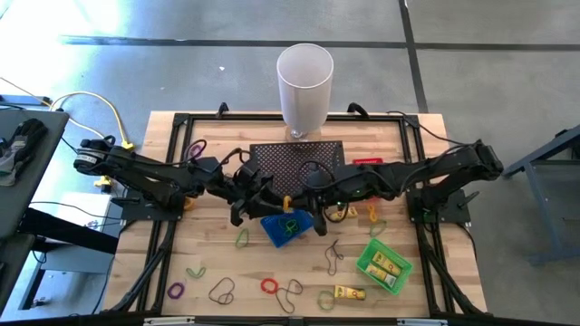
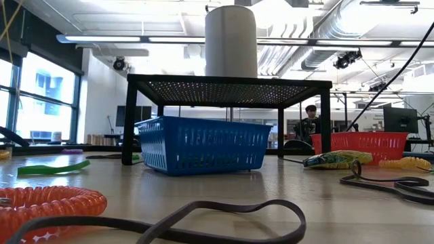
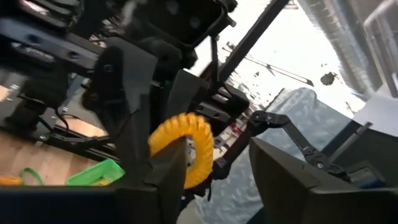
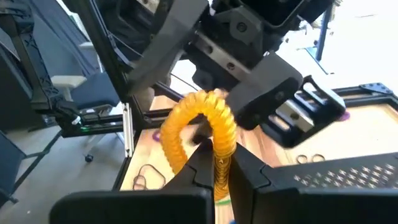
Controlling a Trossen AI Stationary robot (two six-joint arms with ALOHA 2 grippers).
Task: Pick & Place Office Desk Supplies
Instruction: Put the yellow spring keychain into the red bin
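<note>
A yellow coiled ring [image 1: 288, 201] hangs in the air between my two grippers, above the blue basket [image 1: 283, 226]. My right gripper [image 4: 217, 167] is shut on it. My left gripper [image 3: 217, 163] is open, and the ring [image 3: 183, 155] stands beside one of its fingers. A green band lies in the blue basket. Loose loops in green, purple, red and dark lie on the near part of the table [image 1: 263, 288]. Yellow rectangular pieces sit in a green basket [image 1: 383, 263], and one lies beside it [image 1: 349, 292]. My right gripper pinches the yellow coiled ring between its two fingers at one place on its rim [image 4: 219, 149]. The ring stands up beyond the fingertips, lifted clear of the table. My left gripper: one finger [image 3: 171, 171] lies right beside the ring; whether it touches it, I cannot tell.
The black mesh stand [image 1: 296, 158] is just beyond the grippers, with the tall white cylinder [image 1: 304, 86] at the far edge. A red basket [image 2: 369, 144] sits right of the stand. Black frame rails run along the table's sides. A person sits far off in the room [image 2: 310, 118].
</note>
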